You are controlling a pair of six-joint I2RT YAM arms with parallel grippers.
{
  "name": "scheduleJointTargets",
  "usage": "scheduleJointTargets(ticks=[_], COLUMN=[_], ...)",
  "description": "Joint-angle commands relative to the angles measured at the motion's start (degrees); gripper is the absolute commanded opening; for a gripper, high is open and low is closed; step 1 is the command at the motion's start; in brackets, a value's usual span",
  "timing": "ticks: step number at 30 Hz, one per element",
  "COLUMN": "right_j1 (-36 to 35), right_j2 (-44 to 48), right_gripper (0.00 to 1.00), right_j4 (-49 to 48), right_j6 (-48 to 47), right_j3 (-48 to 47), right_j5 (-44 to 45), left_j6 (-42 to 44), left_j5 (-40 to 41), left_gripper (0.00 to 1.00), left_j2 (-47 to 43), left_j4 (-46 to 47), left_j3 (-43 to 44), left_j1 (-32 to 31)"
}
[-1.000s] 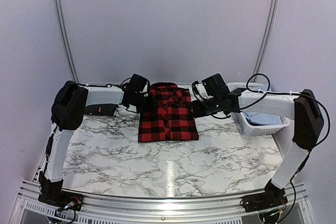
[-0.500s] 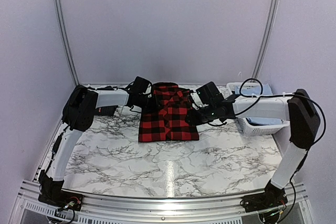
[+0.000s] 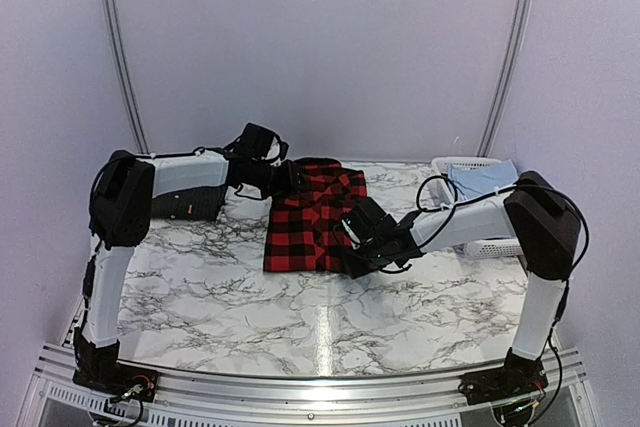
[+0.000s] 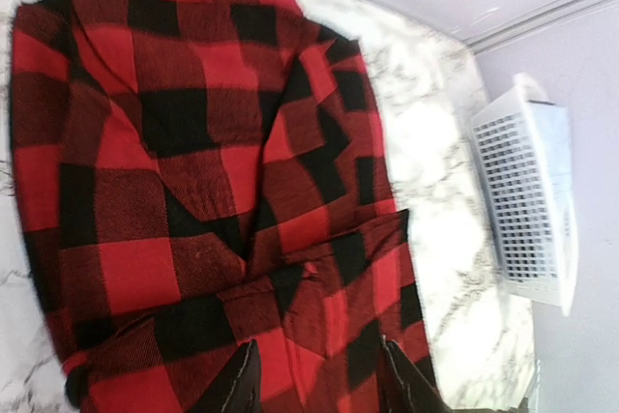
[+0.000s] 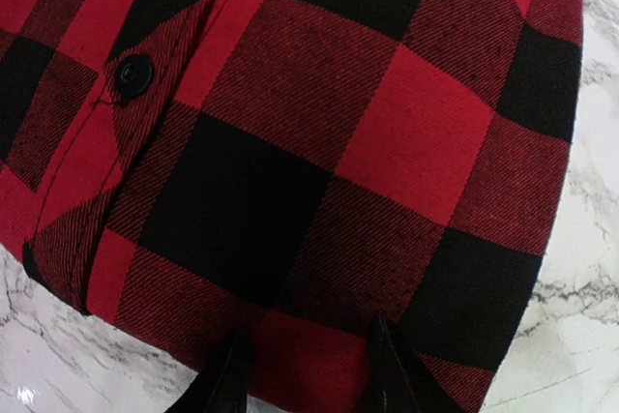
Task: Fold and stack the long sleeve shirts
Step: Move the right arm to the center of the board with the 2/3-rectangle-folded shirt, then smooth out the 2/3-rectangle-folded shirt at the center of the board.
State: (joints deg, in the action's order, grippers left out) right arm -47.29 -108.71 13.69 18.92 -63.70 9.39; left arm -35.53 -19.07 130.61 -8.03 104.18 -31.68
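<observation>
Plaid shirt (image 3: 312,222) lies folded on the worktop (image 3: 200,287), far middle; left claw (image 3: 287,179) sits by its collar, right claw (image 3: 352,249) at its near right edge; left wrist: fingers spread above the cloth, white basket (image 4: 527,200) beyond; right wrist: fingers spread over the hem.

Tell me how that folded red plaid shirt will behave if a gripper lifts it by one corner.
Probably floppy: the plaid shirt is soft, creased cloth, so its folded layers would likely sag open. Pushed, it may bunch rather than slide whole.
</observation>
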Motion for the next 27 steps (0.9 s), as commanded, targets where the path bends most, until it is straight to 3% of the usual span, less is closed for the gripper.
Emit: scheduleJointTargets(ticks=[1, 7, 14, 18, 27], right_j1=[-1.4, -0.55, 5.68, 6.61, 6.53], right_j2=[4.51, 13.96, 19.85, 17.73, 15.63], right_gripper=[0.4, 0.42, 0.39, 0.38, 0.34], right_j4=[1.39, 0.52, -4.53, -5.63, -2.7], right_j6=[4.16, 6.78, 8.25, 7.98, 7.88], right_j3=[5.26, 8.99, 15.59, 15.95, 19.75], right_j5=[1.04, -0.95, -7.5, -8.77, -4.41], left_j6=[1.69, 2.17, -0.39, -3.0, -4.49], left_j5=[0.64, -2.45, -5.44, -7.01, -3.83], left_gripper=[0.43, 0.42, 0.36, 0.3, 0.22], left_j2=[-10.63, -22.46, -29.05, -27.81, -25.46], left_j4=[-0.93, 1.63, 9.18, 13.6, 12.62], left_j3=[-8.08, -27.81, -45.24, -48.92, -54.0], left_j1=[-0.22, -2.06, -5.93, -6.76, -7.78])
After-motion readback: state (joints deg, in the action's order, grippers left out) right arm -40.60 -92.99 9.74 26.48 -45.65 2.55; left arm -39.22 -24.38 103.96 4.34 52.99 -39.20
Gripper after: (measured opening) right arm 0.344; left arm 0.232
